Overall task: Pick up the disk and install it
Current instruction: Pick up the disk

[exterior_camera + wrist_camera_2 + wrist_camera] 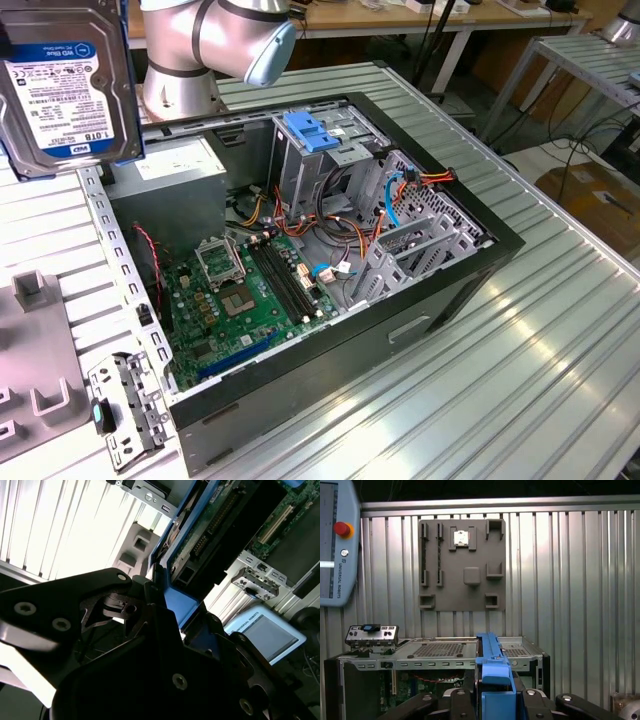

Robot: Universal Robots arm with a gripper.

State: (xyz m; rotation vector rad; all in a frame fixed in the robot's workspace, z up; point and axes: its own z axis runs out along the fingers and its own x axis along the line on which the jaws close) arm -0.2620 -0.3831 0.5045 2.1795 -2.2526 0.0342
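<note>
The disk [65, 90] hangs high at the exterior view's left, above the table. Its white-and-blue label faces the camera and blue rails run along its edges. In the first wrist view its blue rail [495, 677] stands edge-on between the black fingers of my gripper [496, 702], which is shut on it. The second wrist view shows the disk's circuit-board underside [220, 520] and blue rail [181, 602] clamped in the gripper [165, 607]. The open computer case [450, 290] lies below the disk and toward the exterior view's right.
Inside the case stand a metal drive cage with a blue latch [315, 135], a grey power supply [180, 175] and a green motherboard [240, 300]. A grey fixture plate [35, 350] and a metal bracket [125, 405] lie beside it. A teach pendant [335, 545] rests on the ribbed table.
</note>
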